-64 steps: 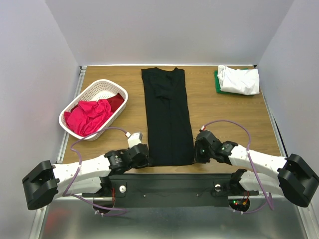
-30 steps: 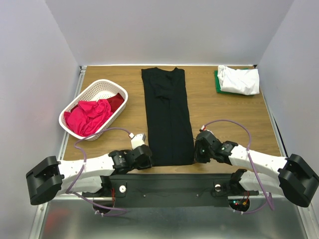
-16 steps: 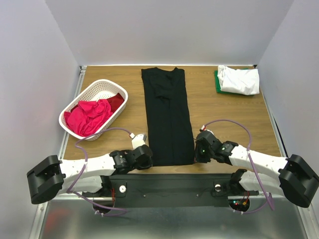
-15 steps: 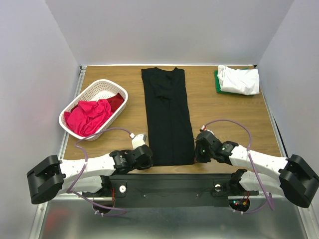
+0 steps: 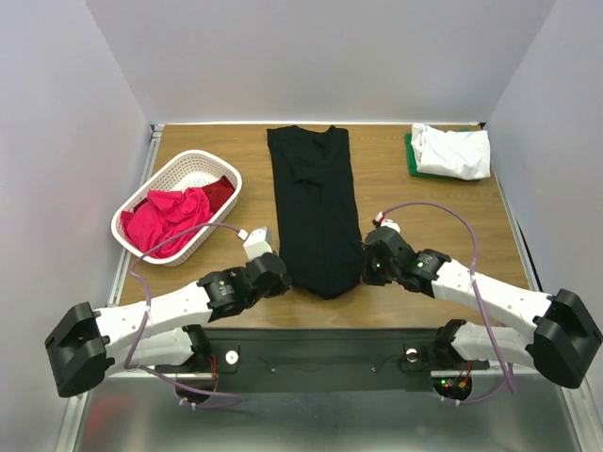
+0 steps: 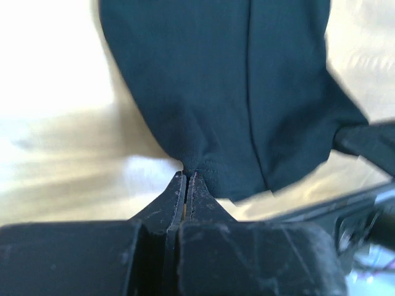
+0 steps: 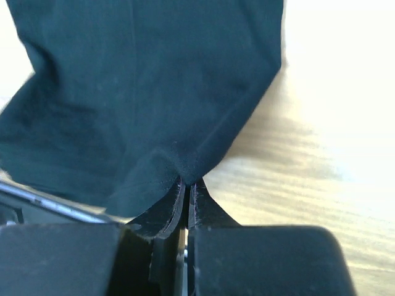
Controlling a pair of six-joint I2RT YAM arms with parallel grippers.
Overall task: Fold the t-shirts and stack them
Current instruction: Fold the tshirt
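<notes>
From above, I see the black t-shirt (image 5: 316, 207) lying long down the middle of the worktop (image 5: 424, 217), near end bunched. Left wrist: my left end effector (image 6: 187, 180) is pinched tight on its hem. Right wrist: my right end effector (image 7: 187, 185) pinches the other corner.

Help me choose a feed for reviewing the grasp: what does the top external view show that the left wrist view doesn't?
Only top external: the basket holding pink shirts, and the white shirt atop a green one in the far right corner. Only left wrist: the left claw shut on the hem of the black shirt, close up. Both: that shirt, its near end gathered.
</notes>
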